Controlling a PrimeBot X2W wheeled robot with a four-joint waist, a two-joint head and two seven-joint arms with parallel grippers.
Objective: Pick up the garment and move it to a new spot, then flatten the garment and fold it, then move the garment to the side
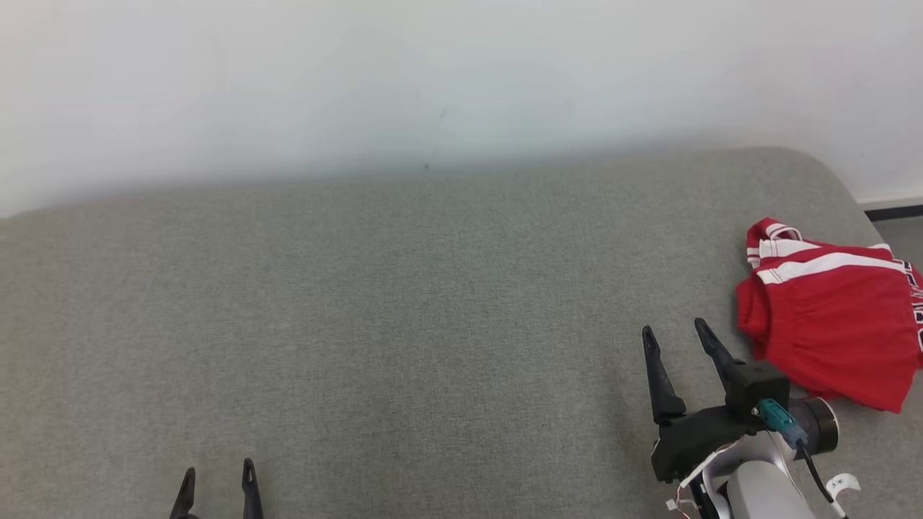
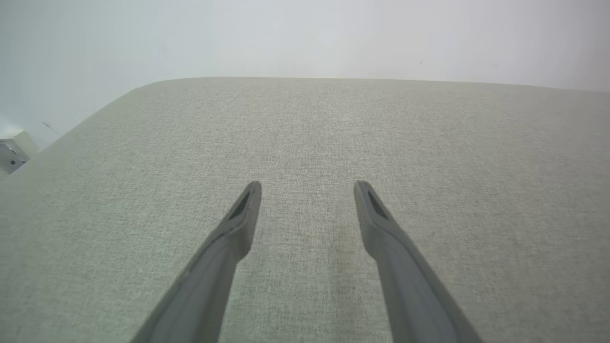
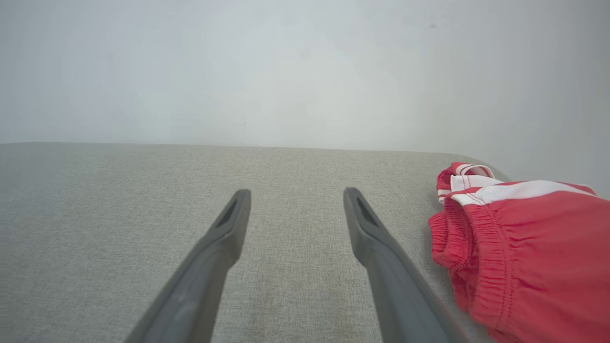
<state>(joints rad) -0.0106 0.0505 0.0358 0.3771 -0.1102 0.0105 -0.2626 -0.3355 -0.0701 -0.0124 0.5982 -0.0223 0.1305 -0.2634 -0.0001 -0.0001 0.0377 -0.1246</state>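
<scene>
Right gripper (image 1: 673, 326) hangs over the grey surface (image 1: 404, 303) at the lower right of the head view, its two dark fingers spread apart with nothing between them. I cannot tell whether its tips touch the surface. At the bottom left edge of that view the left gripper (image 1: 218, 467) shows by its fingertips alone, also spread and empty. In the left wrist view its fingers part over bare grey weave.

The garment (image 1: 829, 324) lies on the surface near its far right corner, just beside the right gripper and to its right, not touching the fingers. It is red, with white stripes along its far part and a gathered elastic band on the side facing the gripper. Dark lettering at its right end is cut off by the frame edge. It lies in a loose, fairly flat heap, with a small fold of red and white raised at its far left corner. In the right wrist view a strip of grey shows between the garment and the nearer finger.

A teal plug (image 1: 777, 419) with a black cable sits on the right wrist, and a small white tag (image 1: 842, 483) hangs below it. A pale wall (image 1: 433, 72) rises behind the surface. A dark skirting strip (image 1: 894, 212) runs along its foot beyond the surface's rounded corner.
</scene>
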